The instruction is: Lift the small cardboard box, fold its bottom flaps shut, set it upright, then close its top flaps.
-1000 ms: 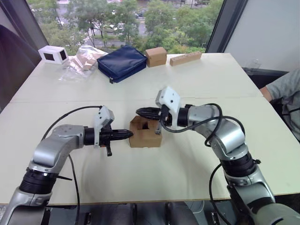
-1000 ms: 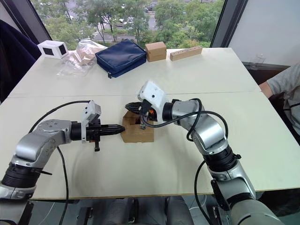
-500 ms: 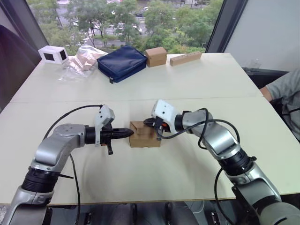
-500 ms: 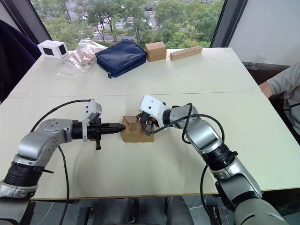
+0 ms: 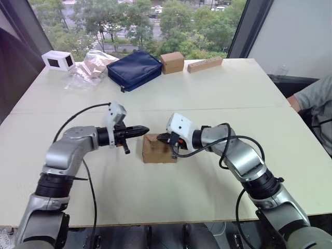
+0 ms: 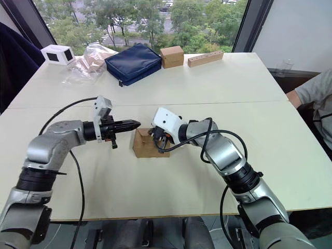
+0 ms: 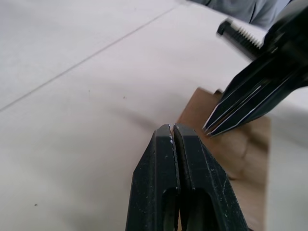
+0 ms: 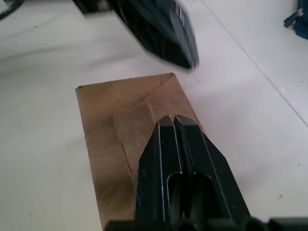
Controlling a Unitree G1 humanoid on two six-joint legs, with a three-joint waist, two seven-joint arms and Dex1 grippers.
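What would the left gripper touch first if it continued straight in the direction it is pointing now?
Probably the right gripper. The left gripper, shut, points across the top of the small cardboard box toward those shut fingertips. Depth is unclear, so it might graze the top flaps instead.

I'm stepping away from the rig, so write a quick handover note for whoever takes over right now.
Left gripper: shut, empty, hovering just above the small brown cardboard box's left edge.
Right gripper: shut, tips pressing on the folded top flaps.
Box: upright on the white table, between both grippers.
Done: box set down, top flaps folded flat.
Left: confirm the flaps stay closed, then withdraw both arms.
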